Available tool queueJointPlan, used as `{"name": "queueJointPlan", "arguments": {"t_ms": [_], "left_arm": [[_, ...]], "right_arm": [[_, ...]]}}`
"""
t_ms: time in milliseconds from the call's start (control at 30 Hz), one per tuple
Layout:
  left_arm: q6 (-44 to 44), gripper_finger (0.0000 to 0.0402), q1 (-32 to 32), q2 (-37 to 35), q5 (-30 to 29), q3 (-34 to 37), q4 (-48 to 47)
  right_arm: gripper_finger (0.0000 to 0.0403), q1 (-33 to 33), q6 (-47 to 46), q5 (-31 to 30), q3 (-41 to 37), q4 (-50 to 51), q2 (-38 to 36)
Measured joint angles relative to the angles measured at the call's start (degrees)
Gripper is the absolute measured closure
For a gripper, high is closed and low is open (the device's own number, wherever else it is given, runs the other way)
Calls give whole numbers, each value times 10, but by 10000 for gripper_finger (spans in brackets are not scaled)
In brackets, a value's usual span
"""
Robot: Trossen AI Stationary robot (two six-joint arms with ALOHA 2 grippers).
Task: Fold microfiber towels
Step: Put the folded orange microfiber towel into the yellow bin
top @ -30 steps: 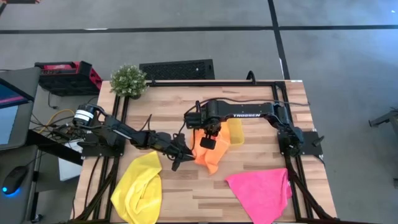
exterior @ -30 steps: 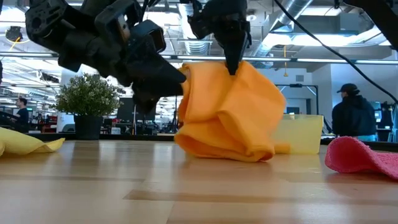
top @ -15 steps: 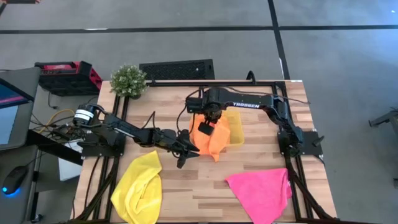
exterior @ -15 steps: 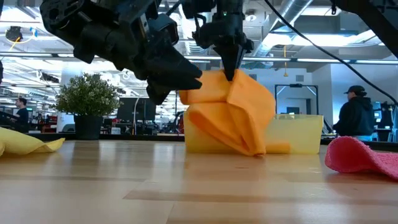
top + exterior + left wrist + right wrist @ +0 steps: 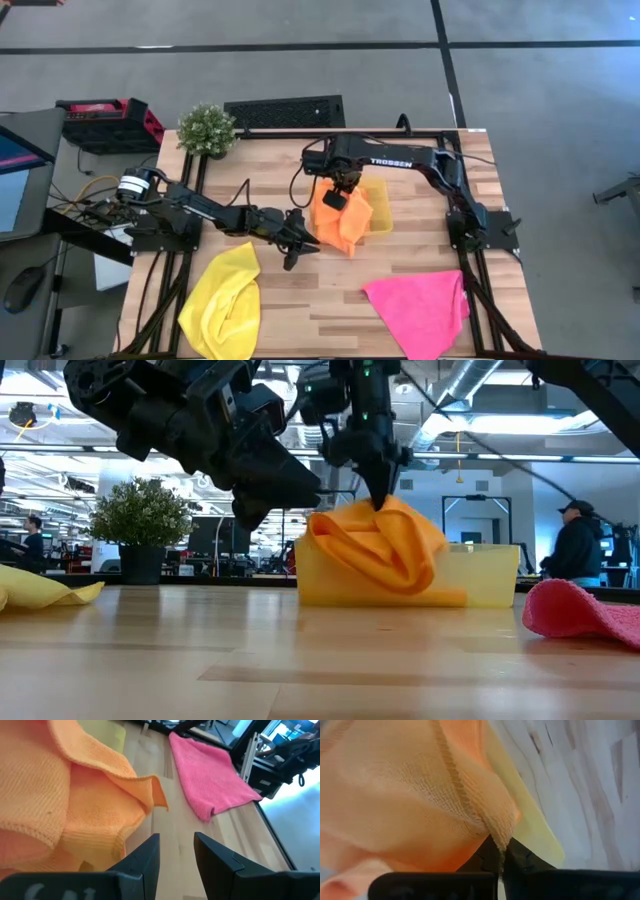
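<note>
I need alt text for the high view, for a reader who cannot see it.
Seen from above, the right gripper pinches an orange towel over a yellow tray at the table's middle. The left gripper waits beside it, fingers open; a yellow towel and pink towel lie nearer the front edge.

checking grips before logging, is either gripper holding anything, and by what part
The right gripper pinches the soft orange microfiber towel by a bunched hemmed edge; the left gripper is open, holding nothing.
</note>
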State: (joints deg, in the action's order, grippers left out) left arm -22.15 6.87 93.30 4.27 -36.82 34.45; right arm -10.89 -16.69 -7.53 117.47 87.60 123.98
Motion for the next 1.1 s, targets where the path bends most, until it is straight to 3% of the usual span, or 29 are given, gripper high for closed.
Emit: {"name": "queueJointPlan", "arguments": {"t_ms": [300, 800, 1000, 1100], "left_arm": [[-2, 290, 0, 0, 20, 0, -11], [-2, 290, 0, 0, 43, 0, -20], [-1, 290, 0, -15, 45, 1, -35], [13, 290, 0, -57, 44, 1, -84]], "right_arm": [[375, -12, 18, 0, -19, -18, 1], [218, -27, 47, 0, -19, -27, 0], [185, -24, 45, 0, 17, 26, -3], [180, -10, 91, 3, 29, 21, -18]]}}
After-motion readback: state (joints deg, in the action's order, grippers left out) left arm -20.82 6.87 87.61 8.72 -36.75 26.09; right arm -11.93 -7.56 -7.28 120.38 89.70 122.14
